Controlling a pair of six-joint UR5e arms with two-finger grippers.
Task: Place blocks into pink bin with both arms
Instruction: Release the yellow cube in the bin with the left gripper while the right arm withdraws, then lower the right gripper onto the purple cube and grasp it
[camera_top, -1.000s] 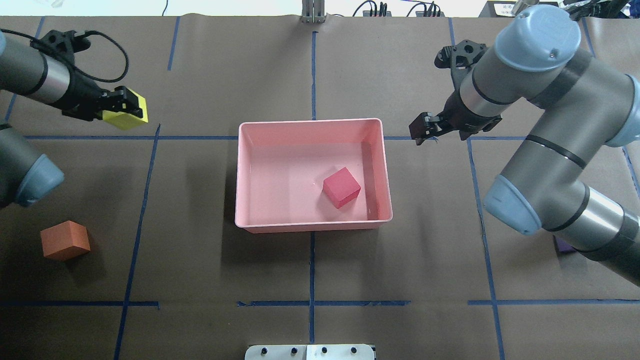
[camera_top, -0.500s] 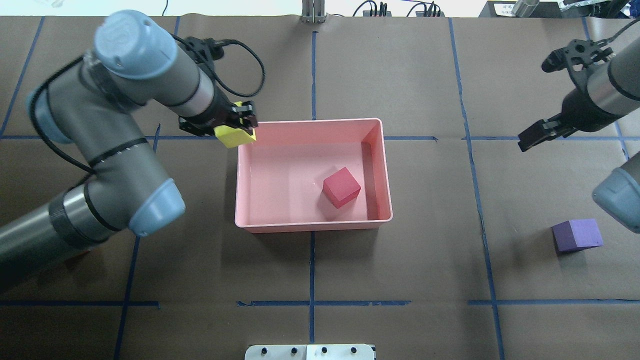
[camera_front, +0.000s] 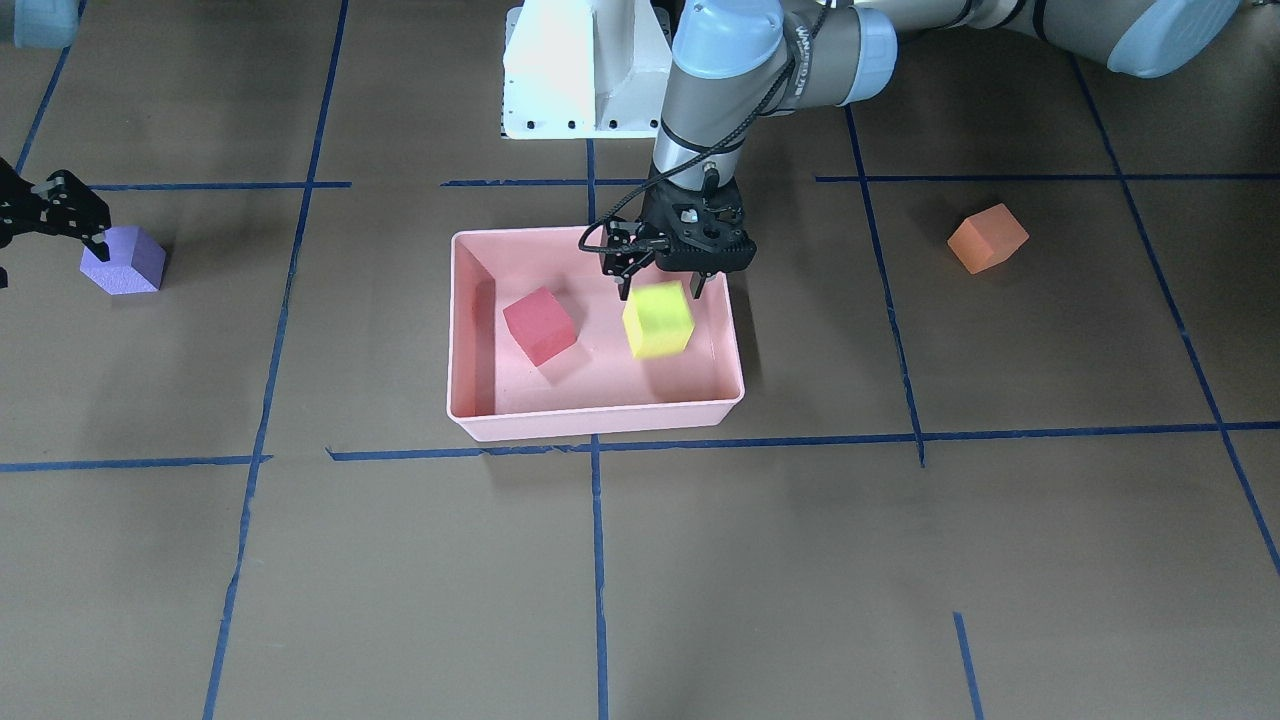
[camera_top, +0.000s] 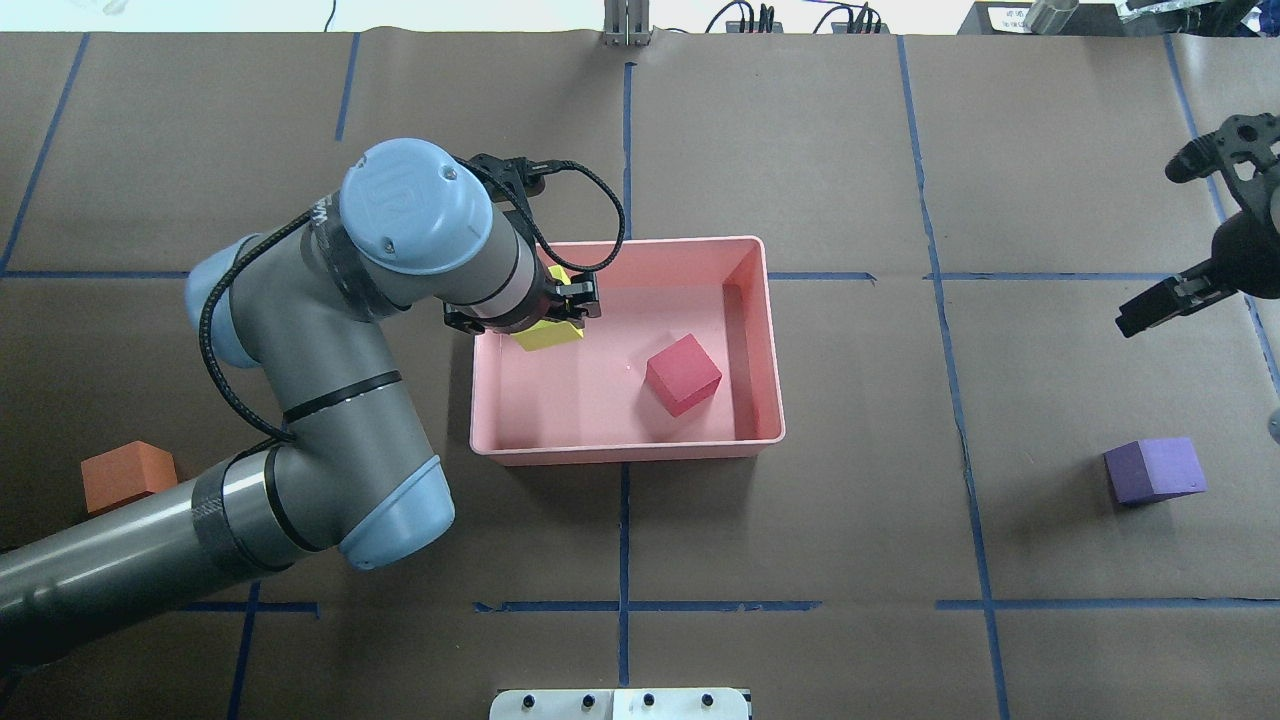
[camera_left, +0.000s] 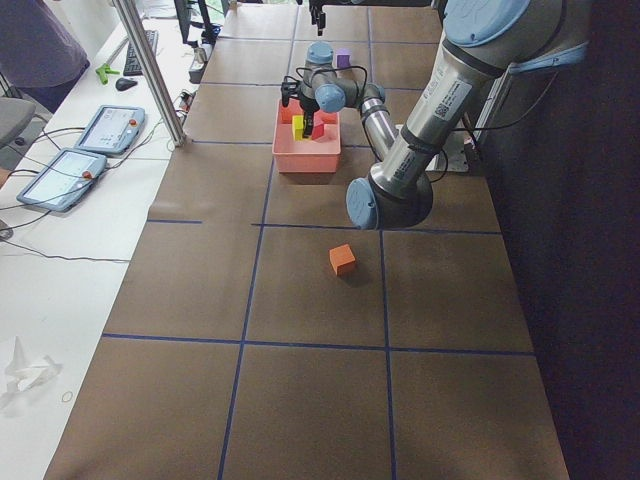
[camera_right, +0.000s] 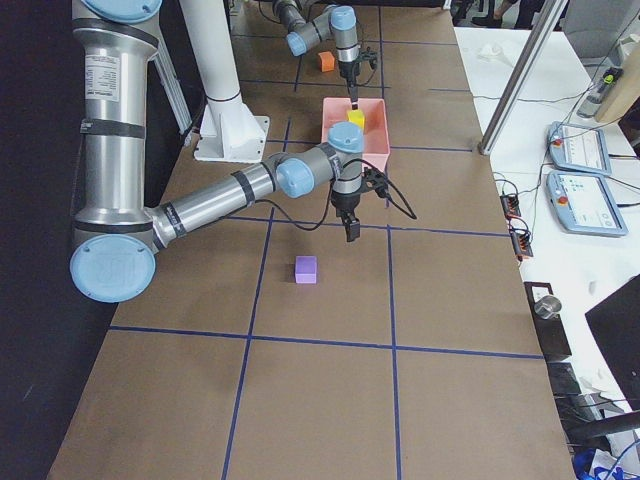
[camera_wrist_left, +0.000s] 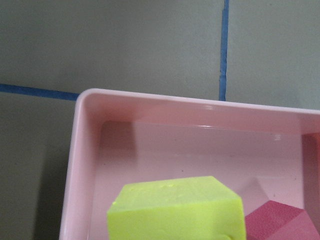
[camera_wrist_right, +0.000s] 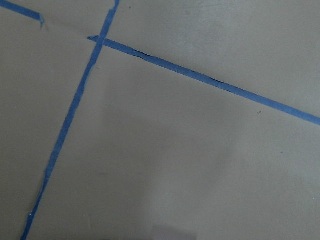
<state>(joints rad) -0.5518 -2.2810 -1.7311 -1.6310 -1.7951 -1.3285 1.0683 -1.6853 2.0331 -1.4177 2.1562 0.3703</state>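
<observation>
The pink bin (camera_top: 625, 455) sits mid-table and also shows in the front view (camera_front: 600, 425). A red block (camera_top: 683, 374) lies inside it. My left gripper (camera_front: 660, 292) hangs over the bin's far left part, opening above the yellow-green block (camera_front: 658, 320), which is dropping into the bin; the left wrist view shows this block (camera_wrist_left: 175, 210) over the bin's corner (camera_wrist_left: 80, 150). My right gripper (camera_top: 1130, 320) is open and empty over the table at far right, beyond the purple block (camera_top: 1155, 470). The orange block (camera_top: 125, 477) lies at near left, beside my left forearm.
Blue tape lines cross the brown table cover. The white pedestal base (camera_front: 585, 70) stands behind the bin on the robot's side. A pale plate with bolt holes sits at the table's near edge. Tablets (camera_left: 110, 128) lie on a side bench.
My left arm swung right with the yellow-green block, from the table's left to over the bin. My right arm drew back to the right, uncovering the purple block.
</observation>
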